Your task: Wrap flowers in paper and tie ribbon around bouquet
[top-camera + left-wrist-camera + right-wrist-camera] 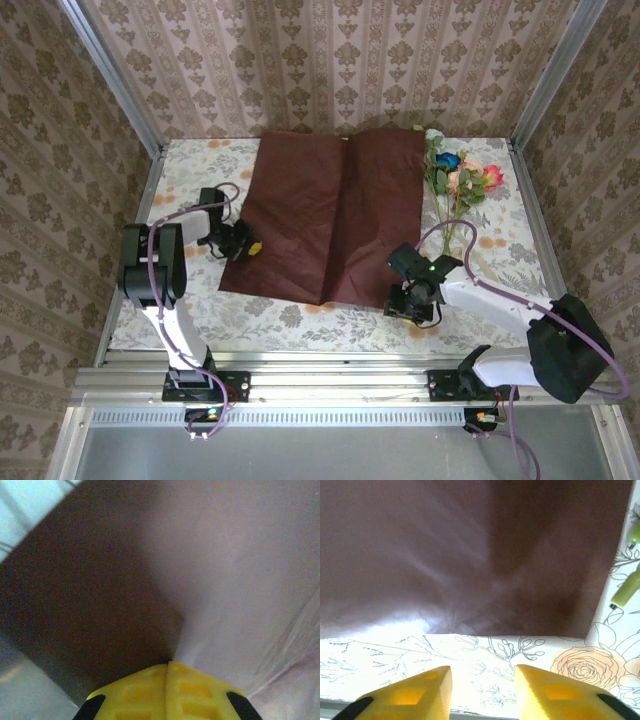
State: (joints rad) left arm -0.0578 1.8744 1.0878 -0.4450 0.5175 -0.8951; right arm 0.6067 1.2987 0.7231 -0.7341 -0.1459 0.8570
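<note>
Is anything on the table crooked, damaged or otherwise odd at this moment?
The paper lies slightly skewed to the table's edges, with a crease down its middle and wrinkles near its front edge. The flowers lie off it, beside its far right corner. Nothing looks torn or spilled.

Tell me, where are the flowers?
In the top view, the flowers lie far back on the right, beside the right edge of the paper.
</note>
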